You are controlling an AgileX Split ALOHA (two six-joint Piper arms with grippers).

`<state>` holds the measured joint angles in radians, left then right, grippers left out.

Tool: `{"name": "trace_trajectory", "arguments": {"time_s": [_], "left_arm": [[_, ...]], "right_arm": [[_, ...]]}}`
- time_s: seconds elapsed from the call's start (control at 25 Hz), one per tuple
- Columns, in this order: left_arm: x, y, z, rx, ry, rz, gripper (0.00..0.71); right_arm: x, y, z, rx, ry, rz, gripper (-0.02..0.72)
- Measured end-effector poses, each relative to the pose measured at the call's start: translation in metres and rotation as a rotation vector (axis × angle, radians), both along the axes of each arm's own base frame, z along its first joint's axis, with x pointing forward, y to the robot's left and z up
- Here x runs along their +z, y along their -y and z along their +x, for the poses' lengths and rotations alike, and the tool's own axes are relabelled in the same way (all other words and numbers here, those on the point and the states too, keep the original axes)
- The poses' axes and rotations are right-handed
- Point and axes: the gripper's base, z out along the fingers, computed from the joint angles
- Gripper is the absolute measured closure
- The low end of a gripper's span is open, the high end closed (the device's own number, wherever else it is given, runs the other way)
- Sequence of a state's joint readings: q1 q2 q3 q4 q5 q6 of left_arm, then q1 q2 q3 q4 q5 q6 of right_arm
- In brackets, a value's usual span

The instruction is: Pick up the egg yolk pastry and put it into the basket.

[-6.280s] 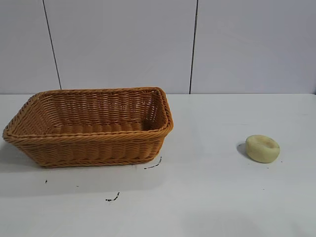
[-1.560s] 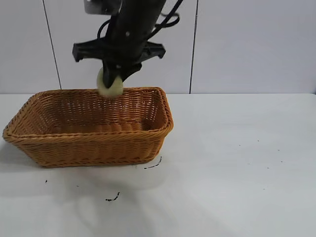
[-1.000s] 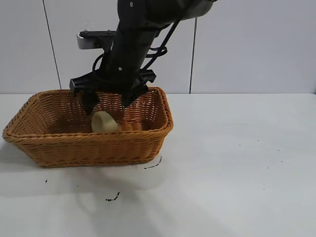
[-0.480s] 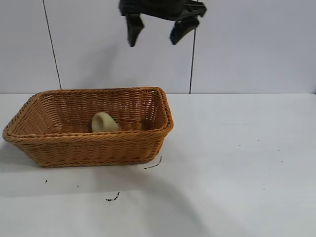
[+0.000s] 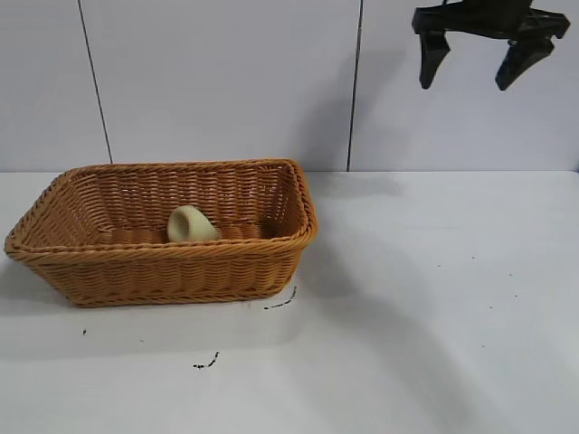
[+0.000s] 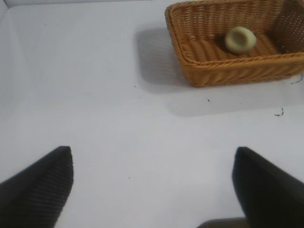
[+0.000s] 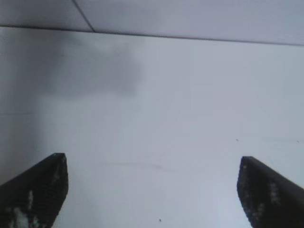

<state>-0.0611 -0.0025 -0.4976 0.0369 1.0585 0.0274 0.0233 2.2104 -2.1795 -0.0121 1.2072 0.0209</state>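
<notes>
From my seat at the exterior view, nearest to me is the white table (image 5: 407, 344), with a few dark specks around six and seven o'clock. Moving back, the basket (image 5: 163, 271) sits at about nine o'clock on the table, and the egg yolk pastry (image 5: 190, 224) is inside it, tilted on its edge on the woven floor, roughly mid-basket. Up at one o'clock, high above the table and well apart from the basket, I've got the right gripper (image 5: 476, 61) hanging with its two dark fingers spread wide and nothing between them. On the left wrist view, the left gripper (image 6: 152, 183) is also spread wide, empty, over bare table, with the basket and pastry off in the distance.
</notes>
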Motion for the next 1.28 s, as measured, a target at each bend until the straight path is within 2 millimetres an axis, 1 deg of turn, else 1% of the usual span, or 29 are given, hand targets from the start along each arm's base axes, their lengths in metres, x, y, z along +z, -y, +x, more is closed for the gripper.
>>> {"name": "trace_trajectory", "arguments": {"time_s": [0.04,0.16,0.24,0.32,0.4,0.44,0.56,0.6,0.68,0.8,0.84,0.88,0.92,1.04,1.12,1.28], "left_arm": [[0.0,0.0,0.0,0.0,0.0,0.0,0.017],[0.0,0.0,0.0,0.0,0.0,0.0,0.017],[0.0,0.0,0.0,0.0,0.0,0.0,0.017],[0.0,0.0,0.0,0.0,0.0,0.0,0.017],[0.0,0.0,0.0,0.0,0.0,0.0,0.017],[0.0,0.0,0.0,0.0,0.0,0.0,0.017],[0.0,0.0,0.0,0.0,0.0,0.0,0.017],[0.0,0.0,0.0,0.0,0.0,0.0,0.017],[0.0,0.0,0.0,0.0,0.0,0.0,0.017],[0.0,0.0,0.0,0.0,0.0,0.0,0.017],[0.0,0.0,0.0,0.0,0.0,0.0,0.017],[0.0,0.0,0.0,0.0,0.0,0.0,0.017],[0.0,0.0,0.0,0.0,0.0,0.0,0.017],[0.0,0.0,0.0,0.0,0.0,0.0,0.017],[0.0,0.0,0.0,0.0,0.0,0.0,0.017],[0.0,0.0,0.0,0.0,0.0,0.0,0.017]], "right_arm": [[0.0,0.0,0.0,0.0,0.0,0.0,0.008],[0.008,0.002,-0.016,0.001,-0.018,0.003,0.008],[0.019,0.002,-0.034,0.003,-0.029,0.008,0.008],[0.023,0.002,-0.058,0.004,-0.064,0.007,0.008],[0.033,0.003,-0.086,0.015,-0.081,0.003,0.008],[0.031,0.003,-0.101,0.02,-0.106,0.0,0.008],[0.04,0.004,-0.154,0.025,-0.128,-0.002,0.008],[0.037,0.004,-0.171,0.027,-0.148,-0.002,0.008],[0.038,0.005,-0.209,0.027,-0.153,-0.002,0.008],[0.025,0.006,-0.265,0.027,-0.183,-0.003,0.008],[0.023,0.006,-0.282,0.027,-0.167,-0.003,0.008],[0.009,0.007,-0.314,0.027,-0.154,-0.003,0.008],[0.005,0.007,-0.329,0.027,-0.121,-0.002,0.008],[-0.015,0.008,-0.372,0.027,-0.057,-0.002,0.008],[-0.023,0.009,-0.395,0.027,0.01,-0.002,0.008],[-0.009,0.006,-0.426,0.017,0.311,0.054,0.008]]}}
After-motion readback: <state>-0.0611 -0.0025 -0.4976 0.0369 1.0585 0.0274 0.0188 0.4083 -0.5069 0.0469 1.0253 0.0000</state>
